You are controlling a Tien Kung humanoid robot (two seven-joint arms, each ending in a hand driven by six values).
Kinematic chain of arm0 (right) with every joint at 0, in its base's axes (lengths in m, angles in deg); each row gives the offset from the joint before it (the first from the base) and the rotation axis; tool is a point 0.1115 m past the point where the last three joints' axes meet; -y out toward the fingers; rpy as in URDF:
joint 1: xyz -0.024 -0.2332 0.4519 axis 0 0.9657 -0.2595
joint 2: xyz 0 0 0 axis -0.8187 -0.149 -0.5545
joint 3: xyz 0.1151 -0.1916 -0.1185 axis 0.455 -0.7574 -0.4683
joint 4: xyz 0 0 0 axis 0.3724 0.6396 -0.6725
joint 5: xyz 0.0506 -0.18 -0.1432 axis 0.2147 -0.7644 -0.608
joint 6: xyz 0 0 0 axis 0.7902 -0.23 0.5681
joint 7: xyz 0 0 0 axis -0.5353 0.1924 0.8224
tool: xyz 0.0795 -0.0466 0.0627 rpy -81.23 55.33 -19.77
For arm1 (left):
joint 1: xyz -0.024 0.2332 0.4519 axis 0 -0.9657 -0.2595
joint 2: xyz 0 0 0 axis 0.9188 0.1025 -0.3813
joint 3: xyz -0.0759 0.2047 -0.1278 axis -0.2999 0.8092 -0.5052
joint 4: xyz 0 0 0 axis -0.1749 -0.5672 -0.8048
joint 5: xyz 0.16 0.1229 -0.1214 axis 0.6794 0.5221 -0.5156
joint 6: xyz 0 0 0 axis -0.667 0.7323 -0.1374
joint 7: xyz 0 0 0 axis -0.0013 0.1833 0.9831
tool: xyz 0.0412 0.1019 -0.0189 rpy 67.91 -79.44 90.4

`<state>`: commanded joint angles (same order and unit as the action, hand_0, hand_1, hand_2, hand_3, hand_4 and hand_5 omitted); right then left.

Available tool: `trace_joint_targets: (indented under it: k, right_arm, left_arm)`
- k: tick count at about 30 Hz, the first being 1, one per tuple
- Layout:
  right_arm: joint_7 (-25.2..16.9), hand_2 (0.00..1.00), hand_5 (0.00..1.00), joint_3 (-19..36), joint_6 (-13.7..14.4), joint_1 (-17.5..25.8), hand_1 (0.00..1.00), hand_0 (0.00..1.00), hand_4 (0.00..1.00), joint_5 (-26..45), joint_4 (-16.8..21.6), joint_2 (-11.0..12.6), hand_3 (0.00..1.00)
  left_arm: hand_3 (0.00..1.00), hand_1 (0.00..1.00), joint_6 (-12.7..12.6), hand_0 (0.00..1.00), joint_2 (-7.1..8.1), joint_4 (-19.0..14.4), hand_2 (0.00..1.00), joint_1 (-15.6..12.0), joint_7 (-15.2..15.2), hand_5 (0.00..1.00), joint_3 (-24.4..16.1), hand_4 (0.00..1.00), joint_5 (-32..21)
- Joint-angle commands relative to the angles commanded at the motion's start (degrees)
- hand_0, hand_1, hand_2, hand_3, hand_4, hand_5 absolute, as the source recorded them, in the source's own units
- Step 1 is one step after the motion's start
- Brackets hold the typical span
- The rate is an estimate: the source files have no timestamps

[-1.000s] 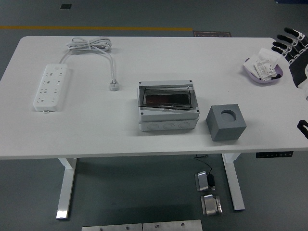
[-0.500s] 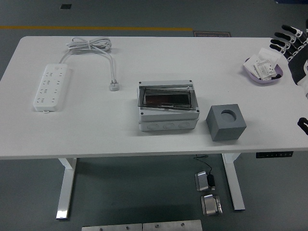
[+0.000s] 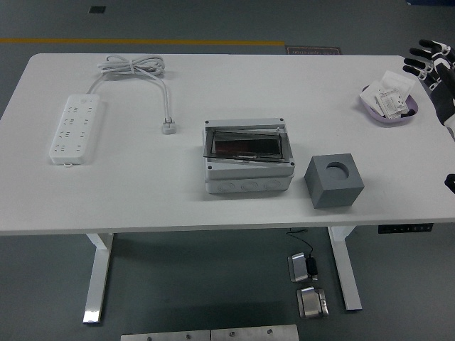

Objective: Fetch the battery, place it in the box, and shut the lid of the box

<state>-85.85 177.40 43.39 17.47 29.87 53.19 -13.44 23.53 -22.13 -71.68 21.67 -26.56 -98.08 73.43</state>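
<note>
A lilac bowl [image 3: 373, 108] at the table's far right holds small white packets [image 3: 392, 98]; I cannot tell whether these are the battery. The grey box [image 3: 247, 168] stands mid-table, its dark tinted lid [image 3: 243, 143] lying slightly askew over the opening. My right hand [image 3: 429, 58] shows at the right edge just beyond the bowl, its black fingers [image 3: 416, 62] with white joints spread and holding nothing. Most of that arm is cut off by the picture's edge. The left arm does not show.
A grey cube [image 3: 333, 180] with a round hole on top stands right of the box. A white power strip [image 3: 76, 128] lies at the left, its cable [image 3: 134, 67] coiled at the back and its plug [image 3: 169, 128] nearer the middle.
My right hand has barely moved at the right edge. Nothing on the table has moved.
</note>
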Motion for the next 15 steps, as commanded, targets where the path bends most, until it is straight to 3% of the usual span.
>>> trace_joint_targets:
  k: [1,15]
  right_arm:
    - [0.02,0.599,0.389,0.01,-0.05,0.0,0.613,0.718,0.301,-0.03,-0.01,0.02,0.589]
    - [0.12,0.609,0.37,0.26,-0.66,0.02,0.625,0.729,0.293,-0.92,-0.4,-0.02,0.604]
  left_arm:
    - [0.68,0.687,0.0,0.65,0.0,0.0,0.658,0.0,-0.02,0.16,0.05,0.745,-0.05]
    - [0.68,0.688,0.05,0.65,0.07,0.0,0.658,0.1,-0.17,0.161,0.77,0.746,-0.79]
